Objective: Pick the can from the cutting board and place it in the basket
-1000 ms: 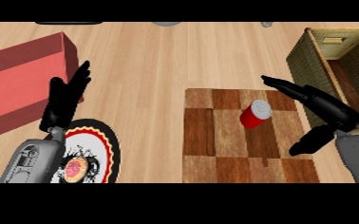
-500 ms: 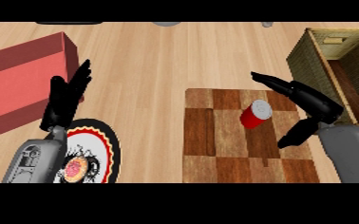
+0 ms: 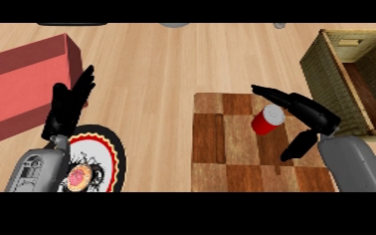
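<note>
Red can with a silver top sits on the checkered wooden cutting board, in the board's upper right part, and looks upright. It is not in the basket. Right hand is at the can's right side, open. Its straight fingers reach past the can on the far side and the thumb is spread out on the near side, so the can lies in the gap between them. Can't tell if the palm touches the can; nothing is curled round it. Grey right forearm comes in from the lower right corner. The basket, with a woven olive-brown wall, stands on the counter just right of the board, partly cut off by the view's right edge. The hand is between the can and the basket. Left hand is open with fingers straight and pointing up, resting at the left, well apart from the board and holding nothing. Grey left forearm is below it and overlaps a round plate with a black, red and yellow rim. There is a small pinkish item on the plate, too unclear to name. A red box is at the far left, just beside the left hand. Two grey things at the top edge, one near the middle and one to the right, are mostly cut off.
</note>
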`<state>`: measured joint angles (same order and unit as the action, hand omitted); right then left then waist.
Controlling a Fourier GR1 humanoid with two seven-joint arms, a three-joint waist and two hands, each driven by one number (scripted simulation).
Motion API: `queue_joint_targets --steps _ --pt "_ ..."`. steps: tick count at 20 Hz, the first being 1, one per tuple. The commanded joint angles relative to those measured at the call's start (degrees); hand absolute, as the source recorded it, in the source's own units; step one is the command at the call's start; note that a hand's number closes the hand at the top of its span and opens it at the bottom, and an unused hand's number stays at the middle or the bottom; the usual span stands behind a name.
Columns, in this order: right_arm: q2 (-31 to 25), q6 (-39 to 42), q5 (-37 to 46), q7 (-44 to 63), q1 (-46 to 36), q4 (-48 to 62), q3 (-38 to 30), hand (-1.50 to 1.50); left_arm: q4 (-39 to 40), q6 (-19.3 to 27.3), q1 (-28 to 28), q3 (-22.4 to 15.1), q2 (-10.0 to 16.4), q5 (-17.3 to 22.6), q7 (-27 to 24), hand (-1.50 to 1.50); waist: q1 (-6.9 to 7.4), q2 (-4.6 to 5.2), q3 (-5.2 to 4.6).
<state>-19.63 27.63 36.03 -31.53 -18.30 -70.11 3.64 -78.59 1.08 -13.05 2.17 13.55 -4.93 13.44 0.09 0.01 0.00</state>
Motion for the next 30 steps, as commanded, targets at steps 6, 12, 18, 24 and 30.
queue_joint_targets --steps 6,12,18,24,30 --pt "1.07 2.06 1.44 0.64 1.04 -1.78 -1.88 -1.5 -2.99 -1.09 1.44 0.7 -1.35 -2.1 1.19 0.0 -0.08 -0.05 0.0" --pt "2.61 -5.51 7.15 -5.76 -4.05 6.46 0.55 1.5 -2.85 -4.14 1.45 2.85 0.48 -0.17 0.7 0.0 0.19 0.01 0.01" --pt "2.71 -14.67 11.84 -9.76 -0.01 5.1 1.57 1.5 -2.59 -1.97 3.42 0.96 -2.81 -2.38 -1.3 0.0 0.0 -0.03 0.0" --pt "7.23 -16.09 21.27 16.84 -7.9 6.45 1.92 1.5 -1.21 -2.27 0.56 1.72 -1.93 -2.24 0.1 0.0 0.28 -0.01 -0.25" --pt "9.44 -10.22 32.47 45.31 -13.64 3.24 3.43 1.5 -1.27 -1.37 1.62 1.52 -2.55 -2.77 0.71 0.0 -0.22 -0.75 -0.38"
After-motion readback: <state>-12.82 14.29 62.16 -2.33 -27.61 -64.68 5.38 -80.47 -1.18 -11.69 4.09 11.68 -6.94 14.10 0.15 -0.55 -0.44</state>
